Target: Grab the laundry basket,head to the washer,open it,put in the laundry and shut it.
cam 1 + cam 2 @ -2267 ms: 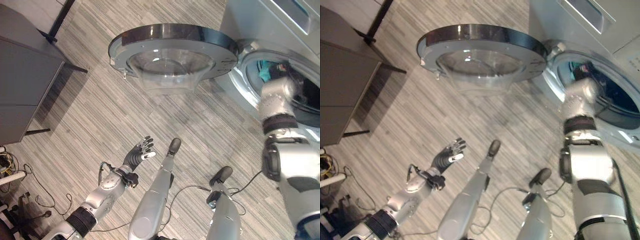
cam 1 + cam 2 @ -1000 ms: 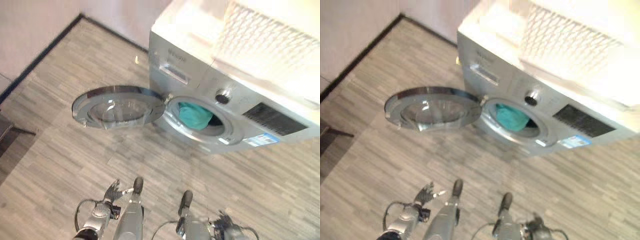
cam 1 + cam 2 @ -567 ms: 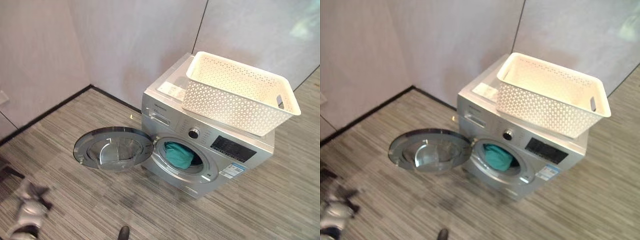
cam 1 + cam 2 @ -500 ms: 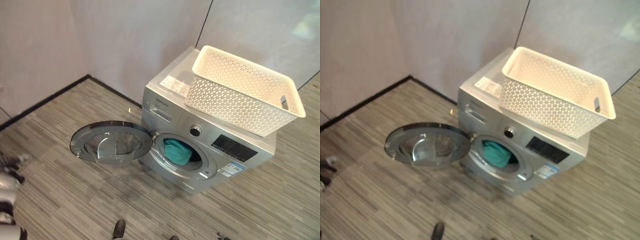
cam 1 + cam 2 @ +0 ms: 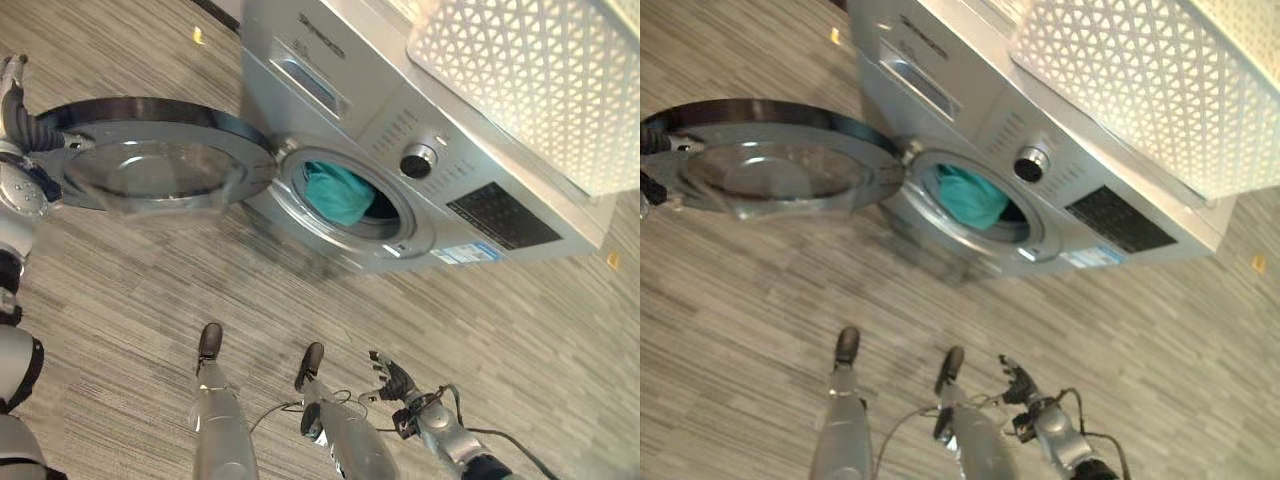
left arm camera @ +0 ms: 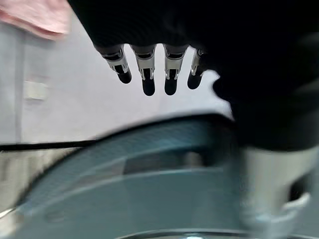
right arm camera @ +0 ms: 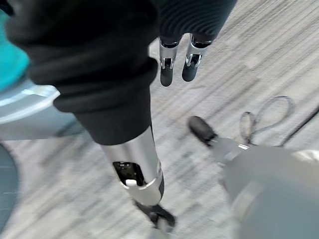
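Washer (image 5: 330, 110) sat on the wood-pattern floor (image 5: 120, 290), silver front-loader, body running from the top centre toward the right edge of the eye views. Laundry basket (image 5: 520, 80), white lattice plastic, rested on the washer's top, toward its right end, overhanging the front edge a bit. Washer door (image 5: 150, 150) was swung fully open to the left, glass bowl facing up, hinge side touching the drum opening's rim. Teal laundry (image 5: 335, 193) lay inside the drum, bunched at the left side of the opening, apart from the door.

Left hand (image 5: 12, 90) was at the door's far-left rim, just beside or touching it; contact couldn't be confirmed. In the left wrist view its fingers (image 6: 147, 69) were straight, relaxed spread, holding nothing, with the door rim just past them.

Right hand (image 5: 388, 378) hung low over the floor near the bottom edge, well apart from the washer, fingers loosely extended, empty. Small yellow tag (image 5: 612, 259) on the floor by the washer's right end.
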